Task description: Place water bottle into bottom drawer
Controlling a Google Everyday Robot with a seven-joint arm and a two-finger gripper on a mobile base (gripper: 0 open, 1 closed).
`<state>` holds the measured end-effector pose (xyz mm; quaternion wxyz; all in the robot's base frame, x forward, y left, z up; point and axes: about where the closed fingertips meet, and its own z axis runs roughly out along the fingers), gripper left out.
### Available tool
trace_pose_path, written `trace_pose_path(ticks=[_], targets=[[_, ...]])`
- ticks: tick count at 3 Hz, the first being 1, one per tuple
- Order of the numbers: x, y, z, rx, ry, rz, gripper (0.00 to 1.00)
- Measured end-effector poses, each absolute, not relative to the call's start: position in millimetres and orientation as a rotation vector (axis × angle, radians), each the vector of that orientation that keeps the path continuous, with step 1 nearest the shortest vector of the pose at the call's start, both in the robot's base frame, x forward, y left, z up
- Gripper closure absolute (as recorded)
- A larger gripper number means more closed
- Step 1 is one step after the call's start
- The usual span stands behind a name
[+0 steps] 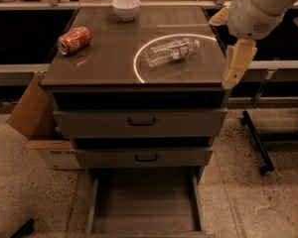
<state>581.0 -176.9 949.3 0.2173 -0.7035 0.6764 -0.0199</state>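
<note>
**benchbot_fan:** Only one camera view, so going off that. The water bottle (pixel 171 52) lies on its side on the right half of the cabinet top (pixel 109 63), cap pointing back-right, inside a bright ring of light. The gripper (pixel 237 66) hangs just off the top's right front corner, near the bottle but not touching it. It's got nothing in it. Whether it's open or closed, honestly can't tell from this angle.

**drawer_guy:** Agreed. The bottom drawer (pixel 144 205) is pulled out with its grey floor showing, so I'd say the step in hand is just the reach and grab. My advice: come in over the bottle from above and take it across the label band, not along its length. It's round, thin, crinkly plastic, so a sideways nudge probably sends it rolling, and a hard squeeze will crumple it. The soda can (pixel 74 40) and bowl (pixel 126 8) sit well apart from it, no worry there. After lifting, swing out past the front edge before going down.
</note>
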Motion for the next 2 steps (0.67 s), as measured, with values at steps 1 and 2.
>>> trace_pose_path(ticks=[1, 2], targets=[[626.1, -159.1, 933.5, -2.018, 1.798, -0.008, 0.00], [663.3, -142.5, 912.7, -2.048, 1.770, 0.046, 0.00]])
